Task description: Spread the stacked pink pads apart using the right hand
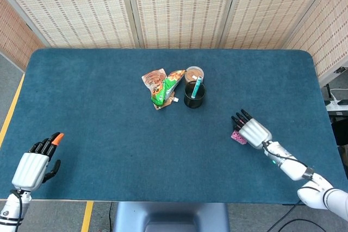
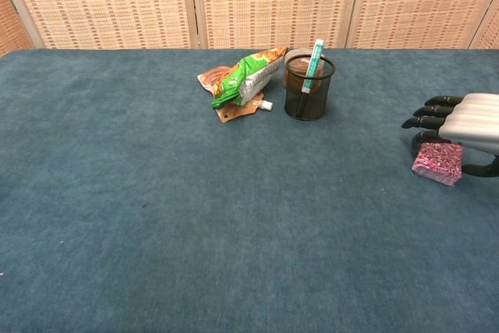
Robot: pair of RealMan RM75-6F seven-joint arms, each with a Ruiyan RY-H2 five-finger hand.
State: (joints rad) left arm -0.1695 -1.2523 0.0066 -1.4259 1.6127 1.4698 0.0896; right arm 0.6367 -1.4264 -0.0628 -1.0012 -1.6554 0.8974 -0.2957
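The stack of pink pads point(image 2: 438, 163) lies on the right half of the blue table; in the head view only a pink corner point(image 1: 237, 137) shows under my palm. My right hand point(image 2: 461, 125) hovers right over the stack, dark fingers point(image 2: 425, 122) stretched out apart past its far left side, thumb curled down beside its right side. I cannot see a grip on the pads. My left hand point(image 1: 33, 165) hovers over the table's near left corner, fingers extended, holding nothing.
Mid-table at the back stand a black mesh cup point(image 2: 309, 88) with a teal tube in it, a green and orange snack pouch point(image 2: 245, 77), and a small round tin point(image 1: 194, 73). The table's right edge point(image 1: 329, 134) runs close to my right arm.
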